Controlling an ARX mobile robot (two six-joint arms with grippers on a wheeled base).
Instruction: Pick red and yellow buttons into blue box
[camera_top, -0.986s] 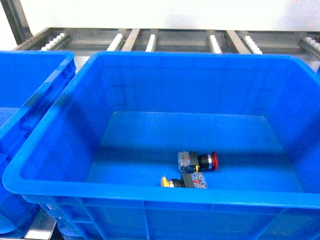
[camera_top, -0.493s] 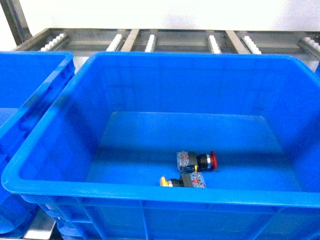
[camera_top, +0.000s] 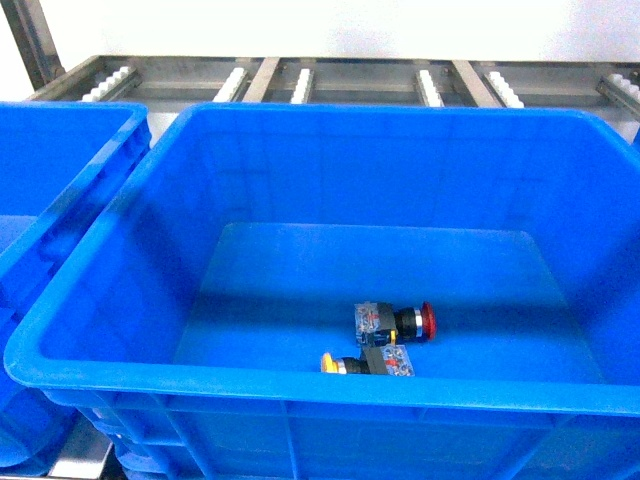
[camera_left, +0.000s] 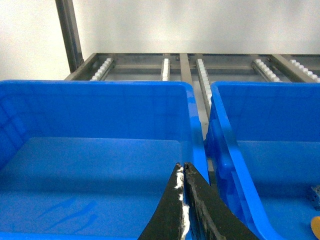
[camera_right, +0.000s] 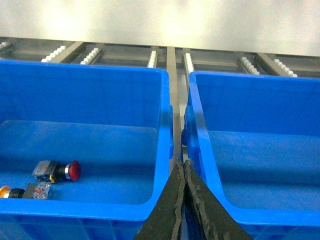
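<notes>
Both buttons already lie on the floor of the blue box (camera_top: 90, 330), toward its near wall: the red button (camera_top: 398, 321) on its side, the yellow button (camera_top: 368, 363) just in front of it, seemingly touching. The left gripper (camera_left: 183, 172) and right gripper (camera_right: 183, 170) have their jaws pressed closed on nothing, each hanging over a gap beside the box. Little seems left to spoil, unless an arm dips and clips the rim, jolting the box. I count one red, one yellow, three boxes, two grippers.
</notes>
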